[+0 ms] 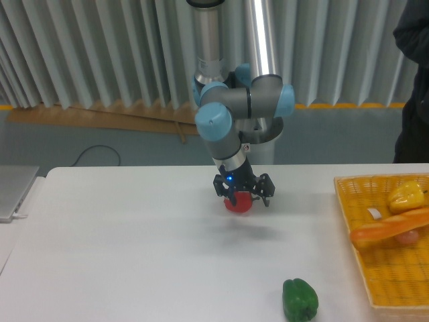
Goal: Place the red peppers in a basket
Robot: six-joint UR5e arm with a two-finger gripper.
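Observation:
A small glossy red pepper (239,202) lies on the white table near its middle, with my gripper (241,198) open above it. The black fingers cover its top. Far to the right, partly cut off by the frame edge, lies the yellow-orange mesh basket (367,268).
A green pepper (299,299) lies on the table near the front edge. Inside the basket are a yellow pepper (406,196), a long orange item (387,229) and a small white piece. A person in dark clothes stands at the far right. A grey laptop edge (13,191) sits at left.

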